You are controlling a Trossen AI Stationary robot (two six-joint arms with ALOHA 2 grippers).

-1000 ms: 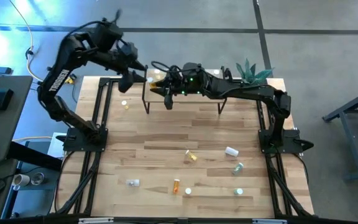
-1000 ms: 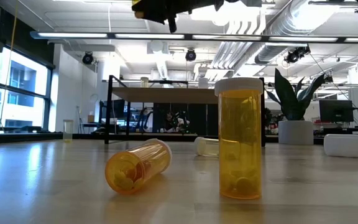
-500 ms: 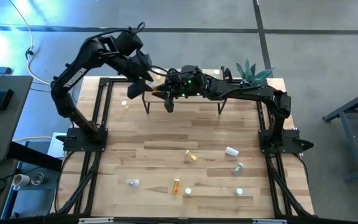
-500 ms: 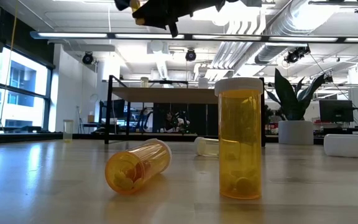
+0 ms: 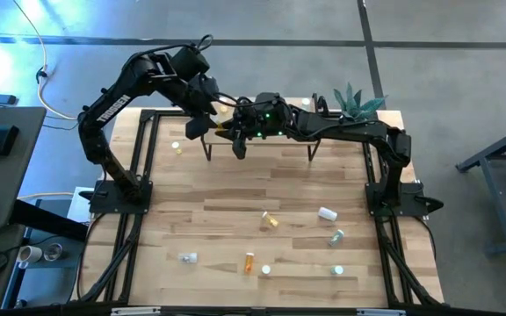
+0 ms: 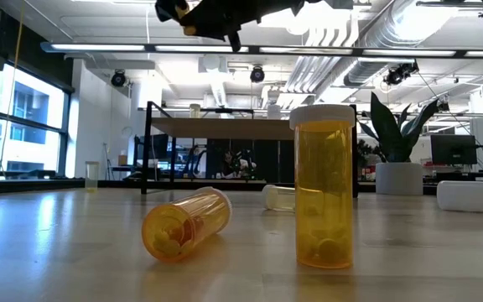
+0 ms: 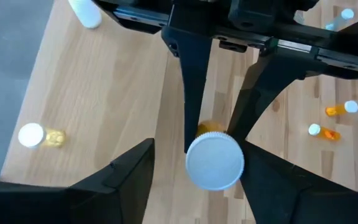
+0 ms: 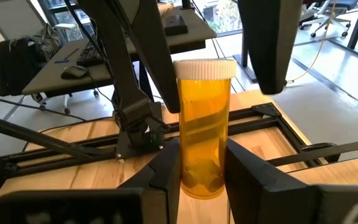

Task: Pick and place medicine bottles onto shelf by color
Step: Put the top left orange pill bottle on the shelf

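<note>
The right gripper (image 8: 202, 163) pinches an upright yellow bottle (image 8: 204, 127) low on its body, white cap above the fingers, over the shelf (image 5: 275, 139); the left gripper (image 7: 194, 171) hangs spread just above that cap; it looks like a handover, though I can't be sure; the bottle seems light, stiff and slick-walled, so I'd grasp mid-body below the cap; other bottles (image 5: 271, 221) lie well away.
</note>
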